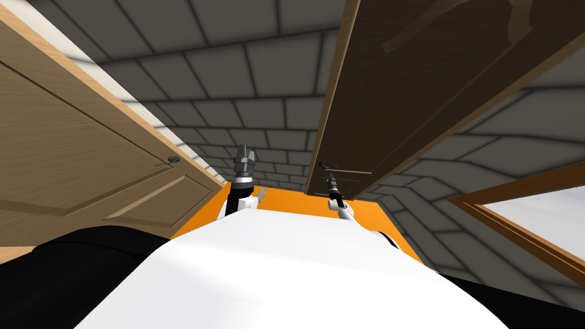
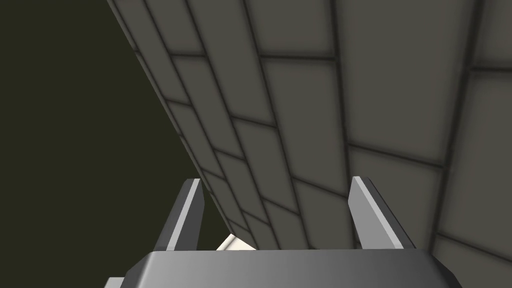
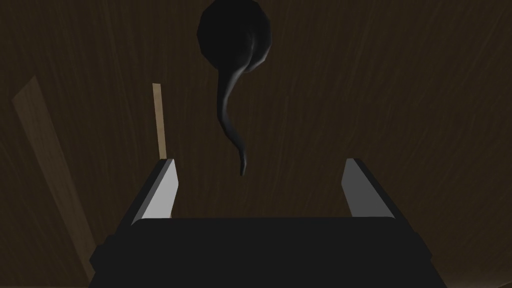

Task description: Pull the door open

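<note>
Grey tiling ran behind a dark brown door at 1 o'clock, with its black lever handle near the door's free edge. The right gripper was released and faced the lever. The lever's tip sat between the spread fingers, touching neither, probably staged for a grasp. The left gripper, also released, hung clear at 11 o'clock.

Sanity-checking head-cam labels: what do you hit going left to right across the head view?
Order: light door's handle → left gripper → dark door's handle → window frame. The right gripper sits right below that last handle, so it is left unranked.
</note>
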Available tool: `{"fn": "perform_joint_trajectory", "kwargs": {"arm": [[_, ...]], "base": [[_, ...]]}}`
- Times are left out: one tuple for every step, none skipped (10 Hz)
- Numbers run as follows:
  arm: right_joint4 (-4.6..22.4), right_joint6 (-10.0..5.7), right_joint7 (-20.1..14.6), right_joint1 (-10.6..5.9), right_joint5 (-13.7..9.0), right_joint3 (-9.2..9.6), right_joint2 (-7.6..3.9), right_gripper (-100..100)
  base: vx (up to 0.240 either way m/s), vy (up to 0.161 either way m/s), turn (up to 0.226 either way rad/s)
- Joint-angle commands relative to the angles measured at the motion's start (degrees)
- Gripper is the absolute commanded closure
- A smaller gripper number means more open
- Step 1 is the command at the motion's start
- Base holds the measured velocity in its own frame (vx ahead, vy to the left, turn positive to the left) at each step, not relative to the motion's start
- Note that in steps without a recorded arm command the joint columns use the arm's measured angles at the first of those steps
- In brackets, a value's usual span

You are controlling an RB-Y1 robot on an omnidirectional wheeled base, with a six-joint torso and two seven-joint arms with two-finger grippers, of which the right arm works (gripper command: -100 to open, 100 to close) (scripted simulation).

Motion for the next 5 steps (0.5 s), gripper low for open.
{"fn": "perform_joint_trajectory", "kwargs": {"arm": [[1.88,-0.26,-0.23,-0.8,-0.2,-0.04,-0.19,-100],[2.69,-0.4,-0.31,-1.17,-0.27,-0.06,-0.26,-100],[4.25,-0.66,-0.45,-1.88,-0.42,-0.09,-0.4,-100],[5.15,-0.81,-0.53,-2.29,-0.5,-0.11,-0.48,-100],[4.11,-0.52,-0.44,-1.84,-0.43,-0.09,-0.39,-100]], "base": [[0.057,-0.063,0.079],[0.058,-0.049,0.061],[0.057,-0.059,0.077],[0.05,-0.058,0.068],[0.021,-0.024,0.013]]}}
